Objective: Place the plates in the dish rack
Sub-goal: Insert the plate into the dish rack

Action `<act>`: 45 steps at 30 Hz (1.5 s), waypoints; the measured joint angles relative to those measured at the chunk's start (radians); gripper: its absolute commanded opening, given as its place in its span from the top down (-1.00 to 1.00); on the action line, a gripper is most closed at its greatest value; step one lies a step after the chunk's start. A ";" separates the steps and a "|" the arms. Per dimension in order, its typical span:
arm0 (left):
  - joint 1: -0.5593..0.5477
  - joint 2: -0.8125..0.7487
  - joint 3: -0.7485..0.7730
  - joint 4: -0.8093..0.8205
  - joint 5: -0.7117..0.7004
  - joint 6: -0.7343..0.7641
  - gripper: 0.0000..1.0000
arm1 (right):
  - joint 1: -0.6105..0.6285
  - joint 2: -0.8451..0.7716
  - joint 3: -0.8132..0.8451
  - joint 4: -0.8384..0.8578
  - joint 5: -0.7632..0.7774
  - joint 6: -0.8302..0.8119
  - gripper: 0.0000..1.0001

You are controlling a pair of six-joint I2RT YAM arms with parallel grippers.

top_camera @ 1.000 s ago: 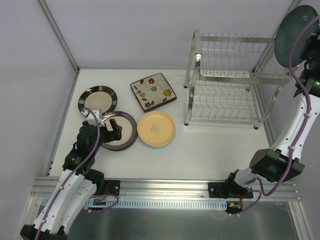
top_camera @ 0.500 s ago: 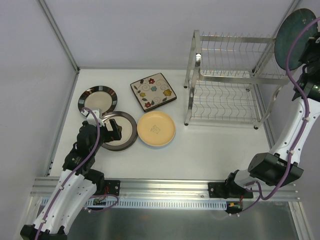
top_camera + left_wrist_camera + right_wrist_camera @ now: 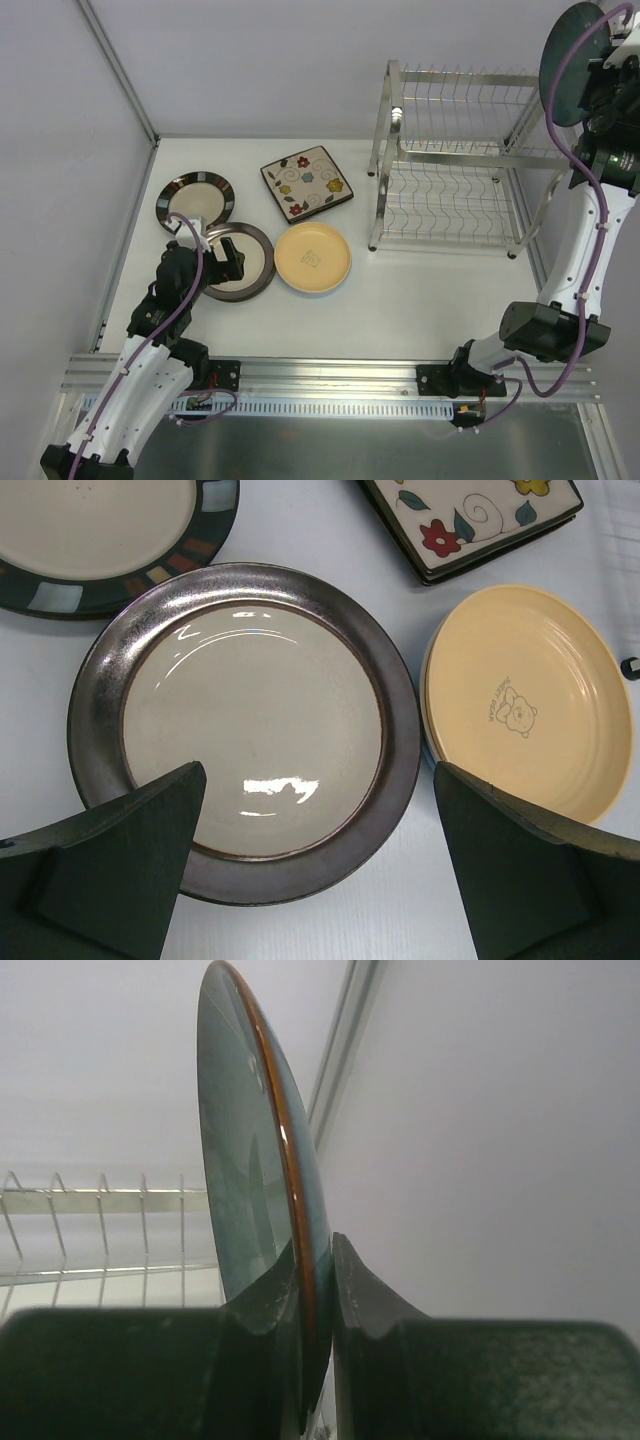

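My right gripper point(image 3: 607, 70) is shut on the rim of a dark teal plate point(image 3: 568, 58), held on edge high above the right end of the silver wire dish rack point(image 3: 455, 160). The right wrist view shows the plate point(image 3: 250, 1160) pinched between the fingers point(image 3: 365, 1290), with the rack's top wires point(image 3: 100, 1230) lower left. My left gripper point(image 3: 222, 252) is open over the near edge of the brown-rimmed cream plate point(image 3: 250, 720). A tan plate point(image 3: 312, 257), a square floral plate point(image 3: 307, 181) and a plate with a colour-block rim point(image 3: 195, 200) lie on the table.
The dish rack is empty on both tiers. A white wall and metal frame post point(image 3: 118, 70) stand at the left, and a rail point(image 3: 330, 375) runs along the table's near edge.
My right gripper has lifted the teal plate higher and moved it left, toward the rack's top. The left arm has not moved.
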 measured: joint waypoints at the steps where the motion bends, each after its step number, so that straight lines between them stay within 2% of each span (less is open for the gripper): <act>1: 0.000 0.000 0.000 0.000 0.000 0.000 -0.98 | 0.010 0.005 0.010 0.001 0.000 0.000 0.99; 8: 0.000 0.001 0.000 0.000 0.000 0.001 -0.98 | 0.045 0.012 0.019 0.006 0.045 -0.008 0.99; 16: 0.000 0.005 0.000 0.000 0.000 0.001 -0.98 | 0.051 -0.005 -0.071 0.019 0.135 -0.034 0.99; 33: 0.000 0.006 0.000 0.001 0.001 0.002 -0.98 | 0.055 -0.046 -0.150 0.004 0.129 -0.032 0.99; 36: 0.000 0.006 0.000 0.000 0.001 0.002 -0.98 | 0.054 -0.047 -0.151 0.003 0.133 -0.021 0.91; 39: 0.000 0.006 0.000 0.001 0.001 0.002 -0.98 | 0.048 -0.048 -0.151 -0.002 0.134 0.009 0.72; 42: 0.000 0.006 0.000 0.001 0.001 0.002 -0.98 | 0.037 -0.048 -0.151 -0.006 0.133 0.050 0.68; 45: 0.000 0.006 0.000 0.000 0.001 0.002 -0.98 | 0.031 -0.048 -0.150 -0.010 0.131 0.082 0.43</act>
